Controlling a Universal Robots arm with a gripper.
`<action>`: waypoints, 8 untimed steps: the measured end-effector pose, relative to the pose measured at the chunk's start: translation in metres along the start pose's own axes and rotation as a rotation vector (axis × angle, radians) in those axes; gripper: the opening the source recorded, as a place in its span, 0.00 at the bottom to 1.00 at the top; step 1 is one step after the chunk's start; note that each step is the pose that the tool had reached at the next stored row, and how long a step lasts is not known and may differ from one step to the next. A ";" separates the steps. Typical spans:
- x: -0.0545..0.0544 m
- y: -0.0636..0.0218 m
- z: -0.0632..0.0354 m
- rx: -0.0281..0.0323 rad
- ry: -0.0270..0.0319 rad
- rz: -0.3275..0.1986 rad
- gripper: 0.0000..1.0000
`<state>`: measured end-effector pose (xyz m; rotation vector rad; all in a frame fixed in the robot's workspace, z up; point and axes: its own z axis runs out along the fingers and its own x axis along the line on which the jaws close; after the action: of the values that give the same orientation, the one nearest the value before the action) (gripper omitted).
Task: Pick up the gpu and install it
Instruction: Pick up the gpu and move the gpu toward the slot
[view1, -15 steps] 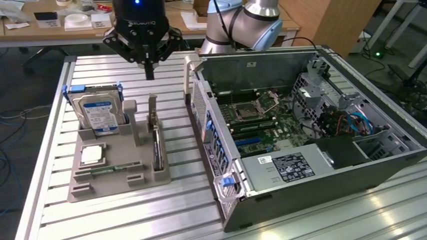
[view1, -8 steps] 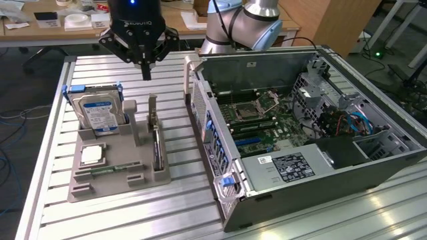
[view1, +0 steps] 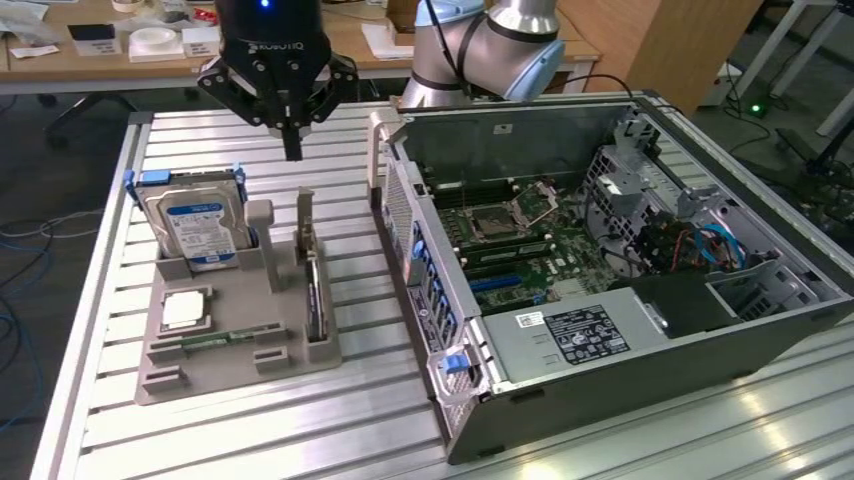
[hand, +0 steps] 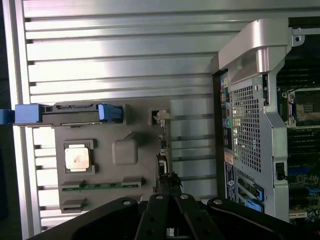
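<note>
gpu stands on its long edge in a slot of the grey holder, on the holder's side facing the computer case, with its metal bracket end up toward the bench's far edge. seen from the wrist it is a thin dark strip along that same side of the holder. nothing touches it.

sharing the holder are a hard drive with a blue label, upright at the far end, a processor chip lying flat, and a narrow memory stick near the front.

the hand hangs high above the holder, over the gpu, pointing straight down, its fingers pinched together and gripping nothing; it is clear of the gpu. the arm rises behind the open case, which lies on the bench toward the exterior view's right.
</note>
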<state>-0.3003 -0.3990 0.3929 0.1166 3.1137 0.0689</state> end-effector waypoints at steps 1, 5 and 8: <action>0.000 0.0000 0.0000 0.0000 0.0000 0.000 0.11; 0.000 0.0000 0.0000 0.0000 0.0000 0.000 0.17; 0.000 0.0000 0.0000 0.0000 0.0000 0.000 0.29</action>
<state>-0.3003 -0.3990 0.3929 0.1165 3.1137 0.0689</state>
